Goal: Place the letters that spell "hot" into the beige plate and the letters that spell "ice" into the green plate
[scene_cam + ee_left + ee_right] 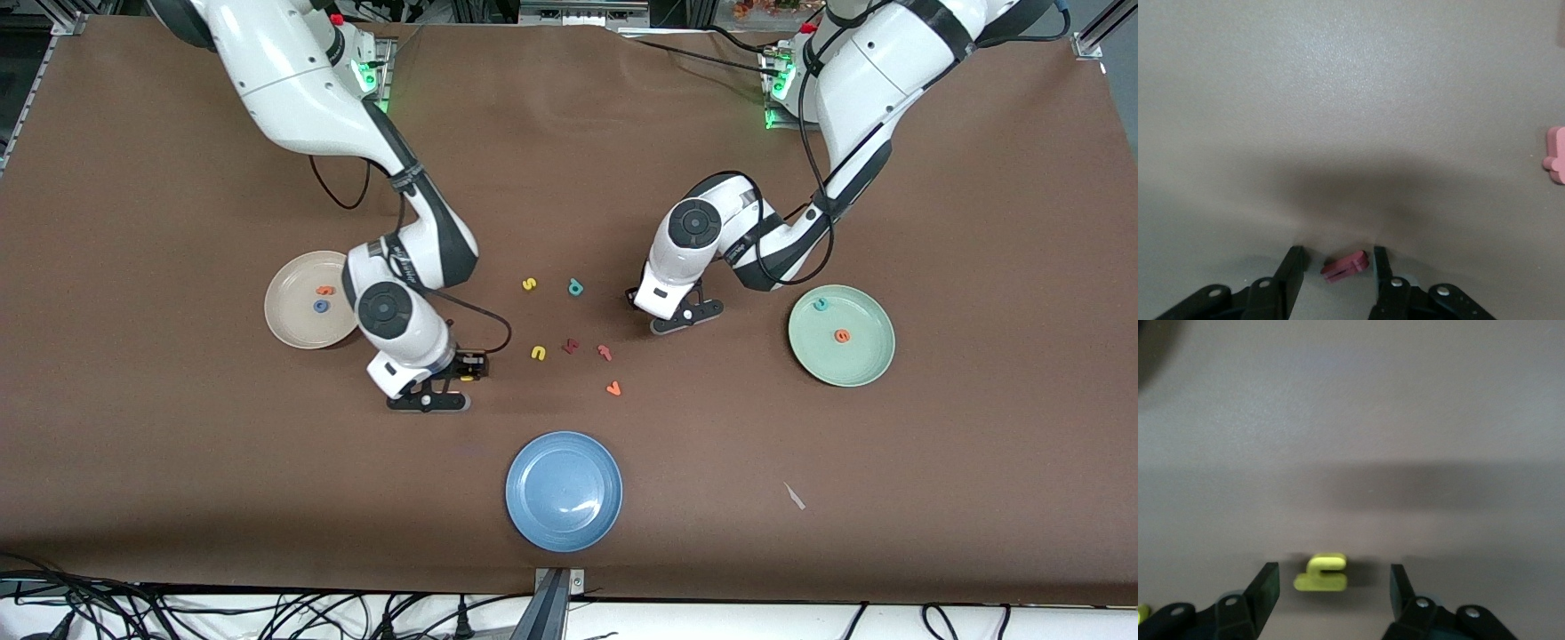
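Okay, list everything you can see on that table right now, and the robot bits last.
Beige round plate: one, toward the right arm's end.
Orange foam t, blue foam o: one each, in the beige plate.
Pale green round plate: one, toward the left arm's end.
Teal foam c, orange foam e: one each, in the green plate.
Blue round plate: one, nearest the front camera.
Loose foam letters: six, mid-table: yellow s, teal p, yellow u, dark red letter, pink letter, orange v.
Yellow foam h: one, on the table.
Dark red foam i: one, on the table.
Right gripper: open, fingers astride the h.
Left gripper: open, fingers astride the i.
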